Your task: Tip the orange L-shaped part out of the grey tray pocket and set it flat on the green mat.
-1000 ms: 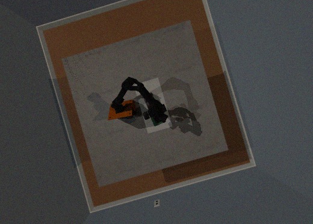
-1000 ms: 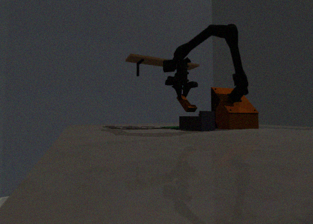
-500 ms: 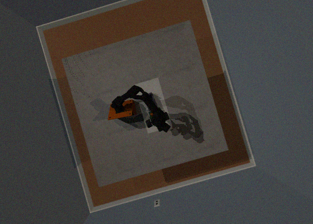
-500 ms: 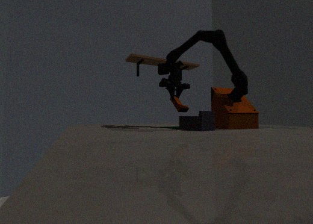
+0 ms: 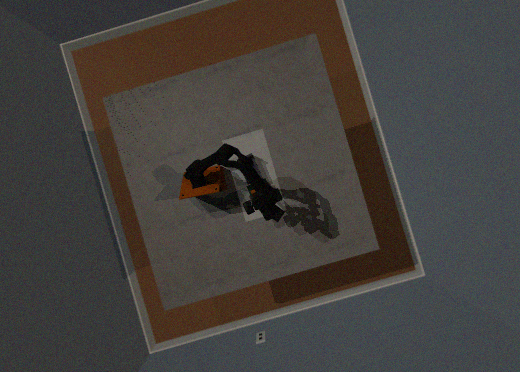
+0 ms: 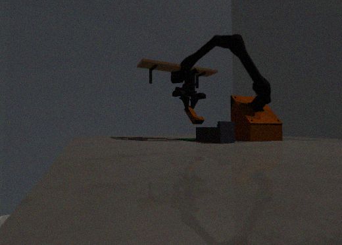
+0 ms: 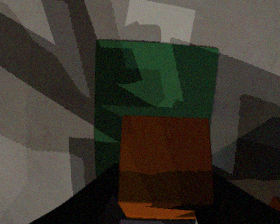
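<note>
My gripper (image 6: 189, 107) (image 7: 159, 175) is shut on the orange L-shaped part (image 6: 194, 116) (image 7: 166, 145) (image 5: 253, 191) by one end, above the table. In the exterior view the part hangs tilted, its L-shaped end lower and to the right, above the tray's left portion in that view. The grey tray (image 6: 208, 135) stands on the table, and the part is out of its pocket. The green mat (image 7: 196, 75) (image 6: 187, 139) lies flat below and beyond the part in the wrist view; shadows cross it. The top view shows the part only as a small spot beside the dark arm.
The orange arm base (image 6: 266, 132) (image 5: 200, 191) stands close behind the tray. A pale rectangle (image 5: 250, 139) lies on the table under the arm and work area. A wooden shelf (image 6: 161, 65) with black brackets shows behind the arm in the exterior view.
</note>
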{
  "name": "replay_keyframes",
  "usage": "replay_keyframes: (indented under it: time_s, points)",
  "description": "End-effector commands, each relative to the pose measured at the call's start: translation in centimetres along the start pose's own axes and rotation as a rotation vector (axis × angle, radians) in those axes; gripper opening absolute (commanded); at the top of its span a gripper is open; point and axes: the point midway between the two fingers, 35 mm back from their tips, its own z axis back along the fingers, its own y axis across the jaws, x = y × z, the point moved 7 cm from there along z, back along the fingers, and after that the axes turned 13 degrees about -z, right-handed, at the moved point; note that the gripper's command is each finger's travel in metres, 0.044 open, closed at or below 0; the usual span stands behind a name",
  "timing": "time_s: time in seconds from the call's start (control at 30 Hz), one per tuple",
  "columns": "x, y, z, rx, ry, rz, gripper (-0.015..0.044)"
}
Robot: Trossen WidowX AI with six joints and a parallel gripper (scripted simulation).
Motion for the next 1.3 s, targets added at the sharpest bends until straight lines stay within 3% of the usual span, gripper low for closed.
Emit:
replay_keyframes:
  time_s: [0.0,1.27]
  points:
    - [0.1,-0.3,-1.2,-0.013,0.013,-0.012,0.0]
    - [0.0,-0.4,-6.8,-0.012,0.016,-0.012,0.0]
